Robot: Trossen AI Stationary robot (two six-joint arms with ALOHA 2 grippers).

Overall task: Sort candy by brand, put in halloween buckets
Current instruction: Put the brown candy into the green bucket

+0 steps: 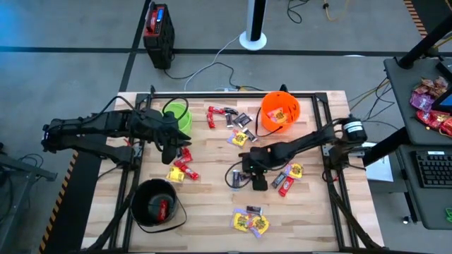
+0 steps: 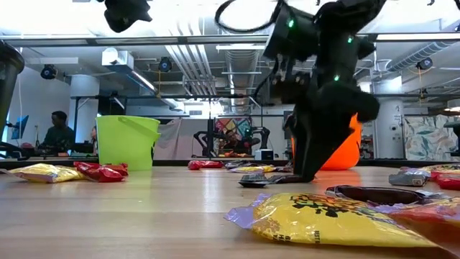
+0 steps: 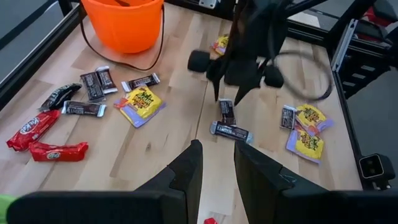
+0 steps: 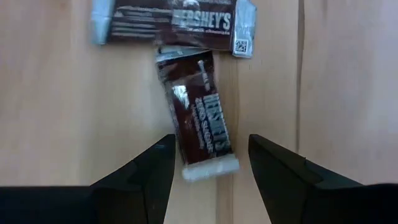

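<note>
dark hershey's bar (image 4: 200, 118) flat on bench (image 1: 212, 212), frame centre, between spread fingers of right end effector (image 4: 209, 163), not yet grasped. second hershey's bar (image 4: 174, 22) touches its far end; risk: closing drags both. left end effector (image 3: 216, 163) hovers, fingers slightly apart, empty.

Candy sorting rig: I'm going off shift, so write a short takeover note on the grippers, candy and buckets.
Right gripper: open, low at table centre, straddling the Hershey's bar, not gripped yet.
Left gripper: empty, fingers a narrow gap apart, raised near the green bucket.
Black bucket holds a red candy; the orange bucket holds some candy; nothing visible in the green one.
Left: most candy is loose on the table: red bars, yellow packs, dark bars.
Likely next: close on the bar and bin it.
</note>
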